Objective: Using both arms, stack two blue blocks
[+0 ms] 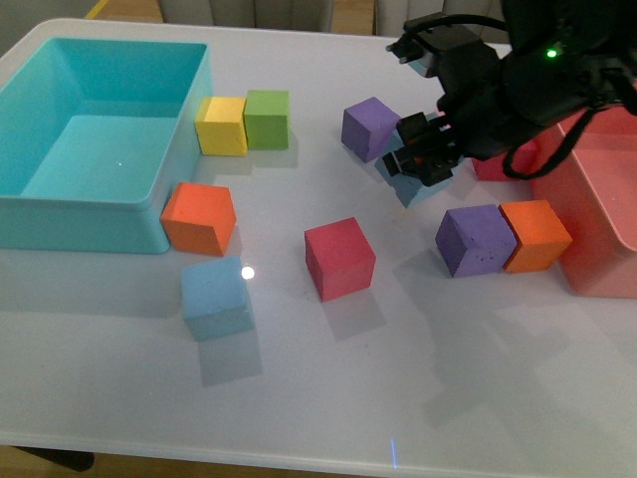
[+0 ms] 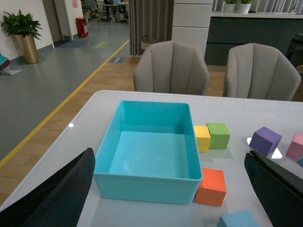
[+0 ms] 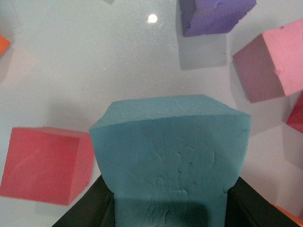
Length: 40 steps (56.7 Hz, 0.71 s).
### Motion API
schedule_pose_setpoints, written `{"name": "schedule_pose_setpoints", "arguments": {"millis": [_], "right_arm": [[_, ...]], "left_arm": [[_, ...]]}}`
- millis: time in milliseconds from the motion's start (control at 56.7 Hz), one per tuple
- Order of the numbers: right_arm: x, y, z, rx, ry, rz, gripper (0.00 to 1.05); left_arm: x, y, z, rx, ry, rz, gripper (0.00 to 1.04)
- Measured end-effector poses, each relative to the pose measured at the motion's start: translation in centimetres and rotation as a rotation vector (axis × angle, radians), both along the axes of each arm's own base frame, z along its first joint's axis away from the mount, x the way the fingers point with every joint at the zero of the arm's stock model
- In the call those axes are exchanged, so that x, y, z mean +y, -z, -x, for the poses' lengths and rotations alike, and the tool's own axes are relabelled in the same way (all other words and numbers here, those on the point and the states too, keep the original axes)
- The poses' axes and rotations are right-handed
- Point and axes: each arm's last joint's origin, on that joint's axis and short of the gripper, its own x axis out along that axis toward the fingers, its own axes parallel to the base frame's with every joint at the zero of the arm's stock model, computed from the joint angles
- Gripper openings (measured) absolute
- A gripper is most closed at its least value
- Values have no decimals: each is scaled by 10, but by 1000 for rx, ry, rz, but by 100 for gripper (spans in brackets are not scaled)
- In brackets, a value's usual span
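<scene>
One blue block [image 1: 215, 297] lies on the white table near the front left, below an orange cube; its corner also shows in the left wrist view [image 2: 237, 220]. My right gripper [image 1: 426, 151] is shut on the other blue block [image 1: 410, 185], holding it slightly above the table beside a purple cube. In the right wrist view that block [image 3: 170, 146] fills the space between the black fingers [image 3: 87, 210]. My left gripper [image 2: 169, 158] is open, its fingers [image 2: 277, 189] wide apart above the table's left side, with nothing between them. The left arm is out of the front view.
A large turquoise bin [image 1: 174, 214] stands at the left, with an orange cube [image 1: 199, 219] against it and yellow [image 1: 222, 125] and green [image 1: 267, 119] cubes behind. A red cube [image 1: 339, 258] sits mid-table. Purple [image 1: 476, 240] and orange [image 1: 535, 235] cubes lie beside a pink bin [image 1: 597, 229].
</scene>
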Motion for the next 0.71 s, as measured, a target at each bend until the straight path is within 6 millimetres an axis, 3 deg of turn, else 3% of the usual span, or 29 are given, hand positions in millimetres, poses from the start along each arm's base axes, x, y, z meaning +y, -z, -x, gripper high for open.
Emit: {"name": "schedule_pose_setpoints", "arguments": {"millis": [335,705], "right_arm": [[26,28,-29,36,1,51,40],[46,46,-47,52,2,53,40]], "left_arm": [[0,0,0,0,0,0,96],[0,0,0,0,0,0,96]]}}
